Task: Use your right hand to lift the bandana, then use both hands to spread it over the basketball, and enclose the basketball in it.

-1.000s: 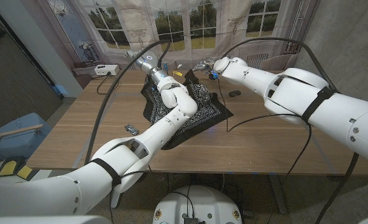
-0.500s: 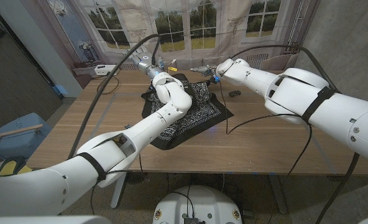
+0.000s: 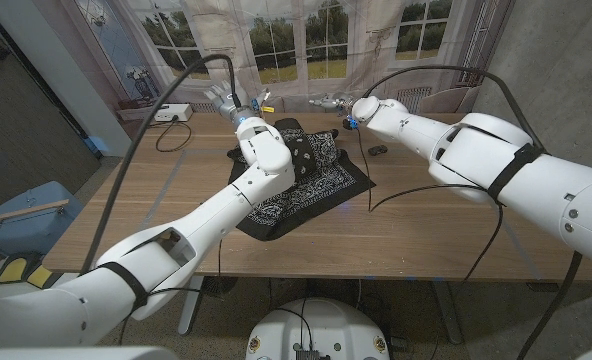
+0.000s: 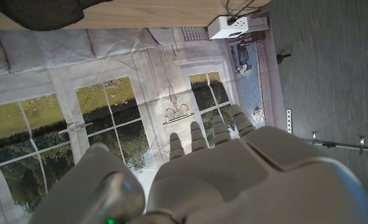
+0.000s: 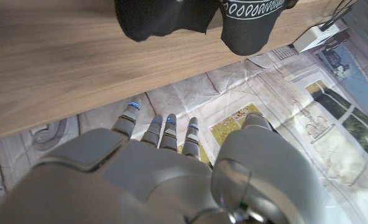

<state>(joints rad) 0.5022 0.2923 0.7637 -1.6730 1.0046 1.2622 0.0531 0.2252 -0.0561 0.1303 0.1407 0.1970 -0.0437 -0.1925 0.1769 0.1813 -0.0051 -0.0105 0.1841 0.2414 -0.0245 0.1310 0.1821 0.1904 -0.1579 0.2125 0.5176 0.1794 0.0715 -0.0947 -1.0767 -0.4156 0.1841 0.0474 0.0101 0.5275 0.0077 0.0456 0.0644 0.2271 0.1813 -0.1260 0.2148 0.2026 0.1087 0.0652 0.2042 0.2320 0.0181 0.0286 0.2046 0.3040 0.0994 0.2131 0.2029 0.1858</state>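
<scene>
The black bandana (image 3: 311,185) with a white pattern lies rumpled on the wooden table (image 3: 426,220). Its far part bulges up, and what lies under it is hidden. My left hand (image 3: 230,98) hangs in the air past the table's far edge, to the left of the bandana, fingers spread and holding nothing. My right hand (image 3: 330,103) hovers past the far edge too, behind the cloth, fingers stretched out and empty. The left wrist view shows my left hand (image 4: 221,180) facing the curtain, with the bandana (image 4: 44,12) behind the table edge. In the right wrist view the bandana (image 5: 171,15) hangs over the table edge beyond my right hand (image 5: 165,174).
A white box (image 3: 172,112) with a cable sits at the far left of the table. A small dark object (image 3: 377,150) lies right of the bandana. Black cables arc over both arms. A printed window curtain (image 3: 296,40) hangs close behind the table.
My left hand has turned and opened wider, past the table's far edge. My right hand has drawn slightly up and away from the cloth.
</scene>
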